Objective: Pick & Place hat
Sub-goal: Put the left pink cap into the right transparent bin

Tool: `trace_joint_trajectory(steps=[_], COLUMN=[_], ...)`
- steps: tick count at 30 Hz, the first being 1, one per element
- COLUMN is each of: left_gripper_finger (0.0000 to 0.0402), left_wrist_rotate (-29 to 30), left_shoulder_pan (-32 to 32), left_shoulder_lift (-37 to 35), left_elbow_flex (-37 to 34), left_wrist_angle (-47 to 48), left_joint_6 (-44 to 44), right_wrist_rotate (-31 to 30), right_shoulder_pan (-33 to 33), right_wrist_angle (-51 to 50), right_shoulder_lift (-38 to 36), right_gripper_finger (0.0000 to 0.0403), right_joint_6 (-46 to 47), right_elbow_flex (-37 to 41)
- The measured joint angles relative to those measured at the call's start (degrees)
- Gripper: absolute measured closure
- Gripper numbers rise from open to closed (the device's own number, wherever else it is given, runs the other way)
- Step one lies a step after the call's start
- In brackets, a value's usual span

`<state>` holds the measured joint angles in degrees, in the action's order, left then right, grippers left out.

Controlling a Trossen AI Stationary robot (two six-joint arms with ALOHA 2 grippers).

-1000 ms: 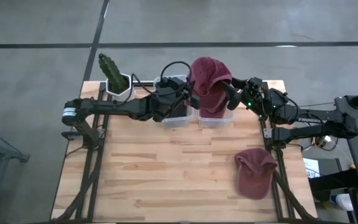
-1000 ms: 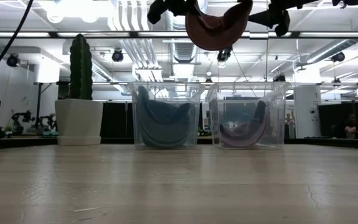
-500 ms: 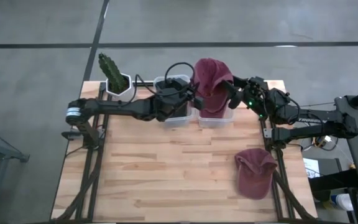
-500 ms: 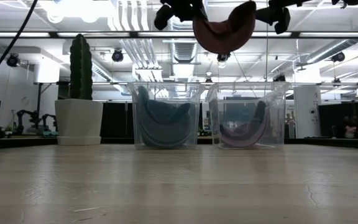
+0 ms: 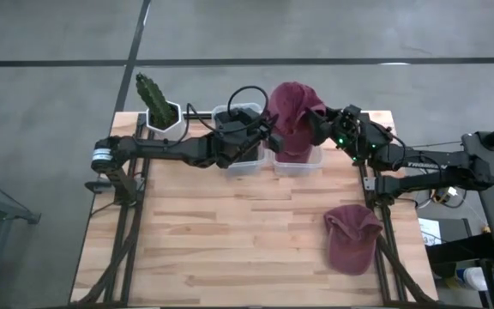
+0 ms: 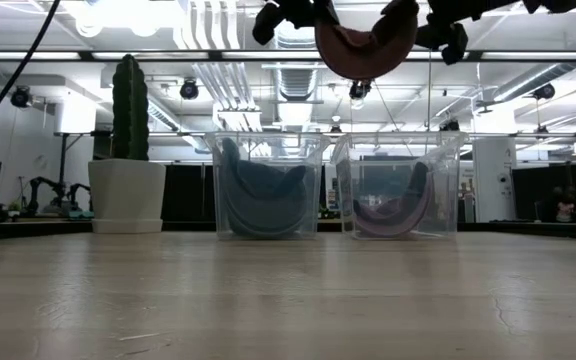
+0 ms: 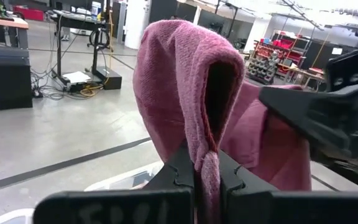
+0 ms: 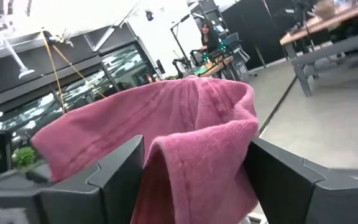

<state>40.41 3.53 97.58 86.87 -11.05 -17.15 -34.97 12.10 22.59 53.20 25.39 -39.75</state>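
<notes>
so the left gripper (image 7: pixel 207 177) is pinched tight on the maroon hat (image 5: pixel 292 112), which hangs between both claws above the right-hand clear bin (image 5: pixel 298 163). right gripper (image 5: pixel 320 127) stands wide around its far side, not gripping yet. bin sits straight below, so the drop looks short.

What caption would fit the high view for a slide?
Left claw grips a maroon hat above the right clear bin while the open right claw straddles it.
</notes>
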Motion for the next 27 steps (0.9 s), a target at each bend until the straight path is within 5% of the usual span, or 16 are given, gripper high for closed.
trace_joint_trajectory(steps=[9, 20, 27], left_gripper_finger=[0.0394, 0.0392, 0.0347], left_wrist_rotate=[-1.44, -3.87, -5.15], left_shoulder_pan=[-0.28, -0.26, -0.26], left_shoulder_lift=[0.0, -0.02, -0.02], left_elbow_flex=[0.0, 0.0, 0.0], left_wrist_angle=[-0.35, 0.27, 0.2], left_joint_6=[0.06, 0.41, 0.21], right_wrist_rotate=[0.06, 0.31, 0.05], right_shoulder_pan=[1.79, 1.81, 1.79], right_wrist_angle=[-2.3, -2.26, -2.3], right_shoulder_lift=[3.72, 2.99, 2.03], right_gripper_finger=[0.0207, 0.038, 0.0387], right_joint_6=[7.92, 4.89, 4.37], right_elbow_flex=[0.0, 0.0, 0.0])
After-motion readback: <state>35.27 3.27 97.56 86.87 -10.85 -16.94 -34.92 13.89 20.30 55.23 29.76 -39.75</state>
